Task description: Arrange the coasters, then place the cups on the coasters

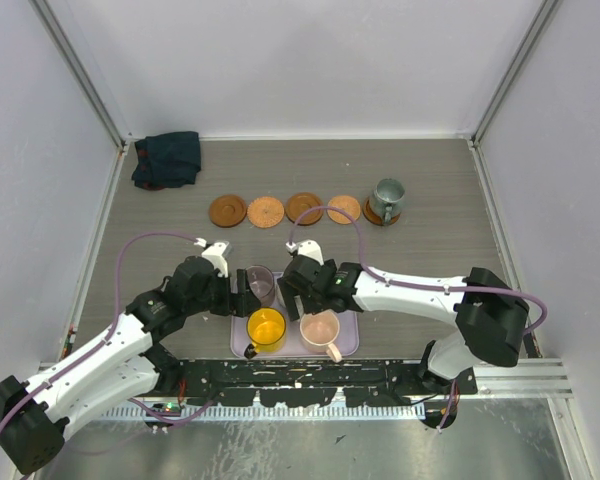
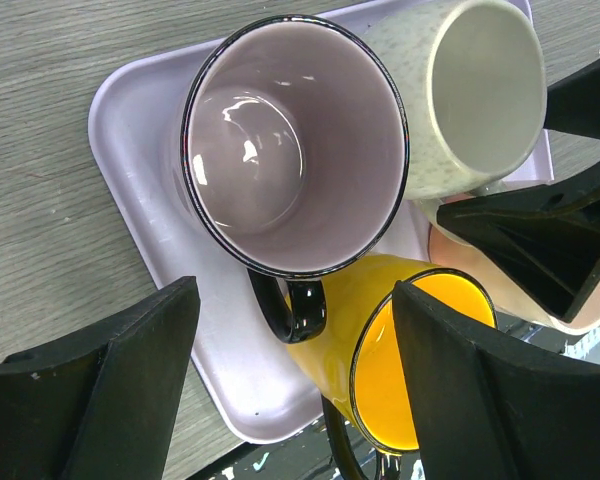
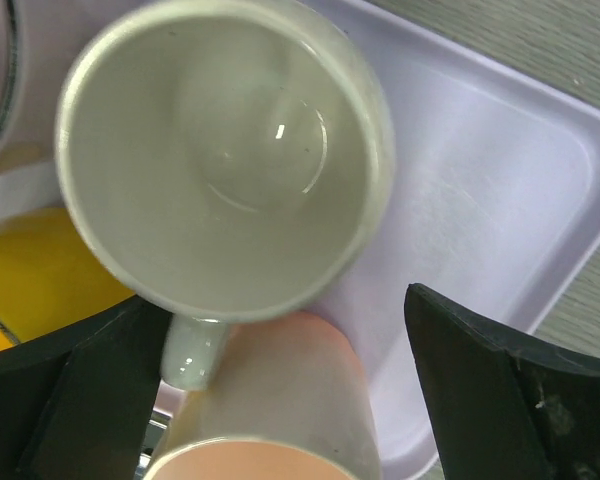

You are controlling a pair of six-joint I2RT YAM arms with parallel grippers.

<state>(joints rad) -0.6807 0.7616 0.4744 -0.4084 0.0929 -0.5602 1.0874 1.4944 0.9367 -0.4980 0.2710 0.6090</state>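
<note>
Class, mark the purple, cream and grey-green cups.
Translucent purple handled cup (image 2: 252,150): left wrist view, inside bottom.
Cream white handled cup (image 3: 235,150): right wrist view, inside bottom.
Grey-green handled cup (image 1: 389,192): top external view, its opening.

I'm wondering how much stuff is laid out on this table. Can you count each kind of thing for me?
Coasters: 5 (one under the grey-green cup)
Cups: 5
Lavender tray: 1
Dark cloth: 1
Total: 12

A dark teal cloth (image 1: 167,158) is lying crumpled in the far left corner of the grey wood-grain tabletop (image 1: 435,255). A lavender rectangular tray (image 2: 140,130) is sitting at the tabletop's near edge, around the middle, well apart from the cloth.
</note>
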